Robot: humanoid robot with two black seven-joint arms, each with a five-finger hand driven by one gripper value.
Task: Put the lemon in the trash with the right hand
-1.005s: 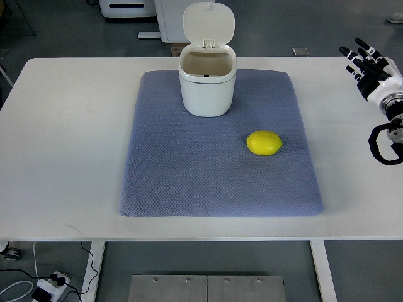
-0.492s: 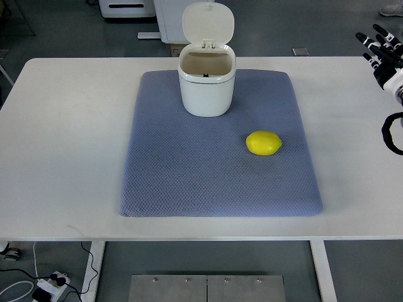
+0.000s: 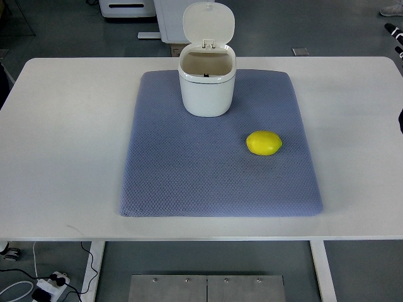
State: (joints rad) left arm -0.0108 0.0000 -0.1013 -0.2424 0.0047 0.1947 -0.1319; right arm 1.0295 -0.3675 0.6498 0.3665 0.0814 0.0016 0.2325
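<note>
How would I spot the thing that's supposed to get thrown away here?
Find the blue-grey mat on the white table. A white bin with its lid up stands at the mat's far edge; nearer and to the right lies the lemon, small, oval and the only yellow thing.

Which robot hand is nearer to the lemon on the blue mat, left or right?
Right. Only a sliver of the right robot hand shows at the picture's upper right edge, far from the lemon and beyond the table's corner. The left robot hand is not in view at all.
</note>
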